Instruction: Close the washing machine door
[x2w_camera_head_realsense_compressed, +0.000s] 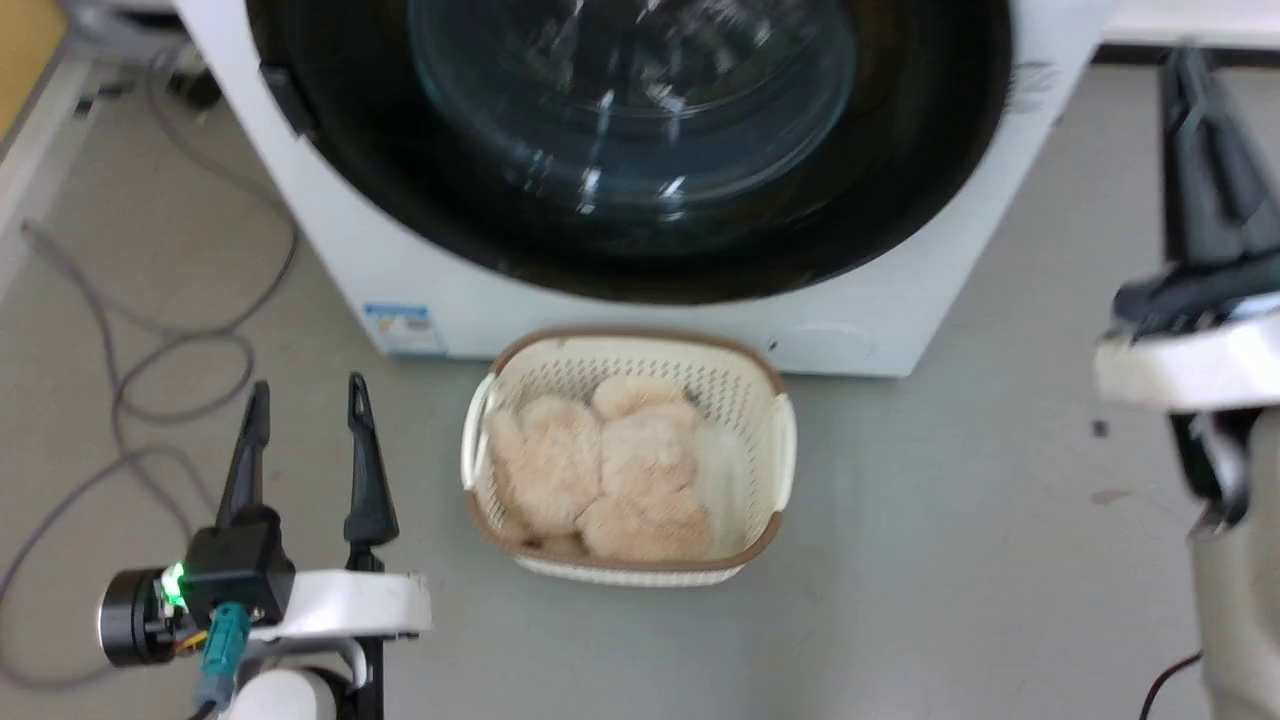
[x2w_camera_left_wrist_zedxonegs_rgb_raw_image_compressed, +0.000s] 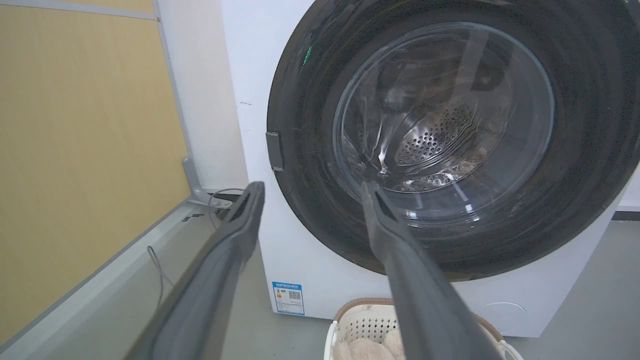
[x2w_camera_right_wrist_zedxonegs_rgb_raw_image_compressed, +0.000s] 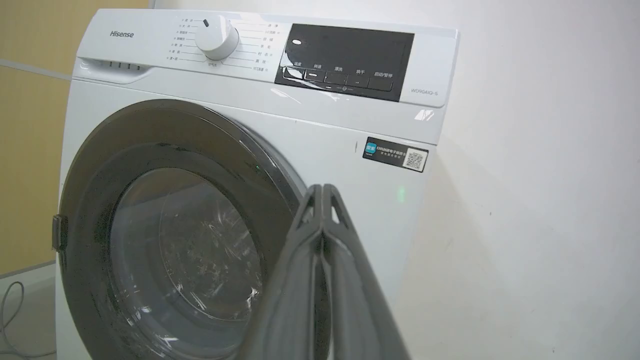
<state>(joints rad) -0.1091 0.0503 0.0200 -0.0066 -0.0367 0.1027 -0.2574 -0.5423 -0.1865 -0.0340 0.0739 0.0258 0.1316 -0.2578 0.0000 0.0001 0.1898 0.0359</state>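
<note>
And here's the picture: the washing machine door (x2w_camera_head_realsense_compressed: 630, 120) lies flat across the front of the washing machine (x2w_camera_head_realsense_compressed: 330, 230), glossy black rim all the way round, glass bulge at the centre, no gap visible between rim and white panel. It reads as swung home, though whether the catch has clicked I can't tell. The left gripper (x2w_camera_head_realsense_compressed: 308, 385) hangs low over the floor, well short of the machine, jaws spread wide and holding nothing; in its own wrist view the fingers (x2w_camera_left_wrist_zedxonegs_rgb_raw_image_compressed: 235, 235) point straight at the door's lower left rim. Over on the other side the right gripper (x2w_camera_head_realsense_compressed: 1190, 70) is up high beside the machine's right edge, jaws pressed together and empty, its camera looking across the door from that side. The small grey latch tab (x2w_camera_left_wrist_zedxonegs_rgb_raw_image_compressed: 274, 151) sits on the rim's left side, so the hinge should be on the right. If a final push is needed, it belongs on that left rim, straight ahead of and above the left jaws, which makes the left arm the natural pick. A cream basket (x2w_camera_head_realsense_compressed: 630, 338) sits on the floor just in front of the machine, below the door.
</note>
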